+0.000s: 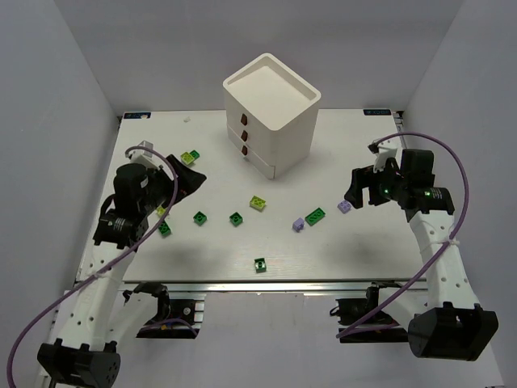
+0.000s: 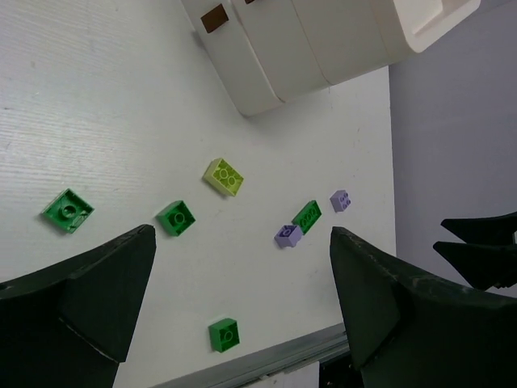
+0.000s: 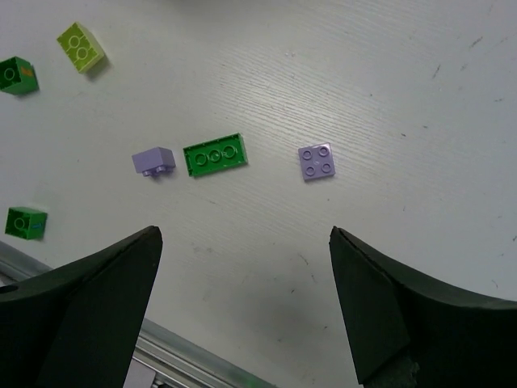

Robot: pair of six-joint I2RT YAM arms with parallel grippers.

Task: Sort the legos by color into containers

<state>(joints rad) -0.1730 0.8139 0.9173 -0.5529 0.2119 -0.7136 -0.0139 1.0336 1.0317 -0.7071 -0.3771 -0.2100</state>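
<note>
The white cabinet (image 1: 271, 109) stands at the back middle, its three drawers marked by dark pulls (image 1: 244, 135); the lowest drawer sticks out slightly. Legos lie scattered on the table: lime ones (image 1: 190, 157) (image 1: 258, 202), dark green ones (image 1: 199, 217) (image 1: 236, 218) (image 1: 260, 264), a green plate (image 1: 315, 216), and lavender ones (image 1: 298, 224) (image 1: 344, 207). My left gripper (image 1: 190, 174) is open and empty above the lime brick at the left. My right gripper (image 1: 355, 190) is open and empty just right of the lavender plate (image 3: 317, 162). The left wrist view shows the cabinet (image 2: 323, 40) and several bricks ahead.
Another dark green brick (image 1: 165, 229) lies near the left arm. The table's front edge with its metal rail (image 3: 186, 360) shows at the lower left of the right wrist view. Grey walls enclose the table on three sides.
</note>
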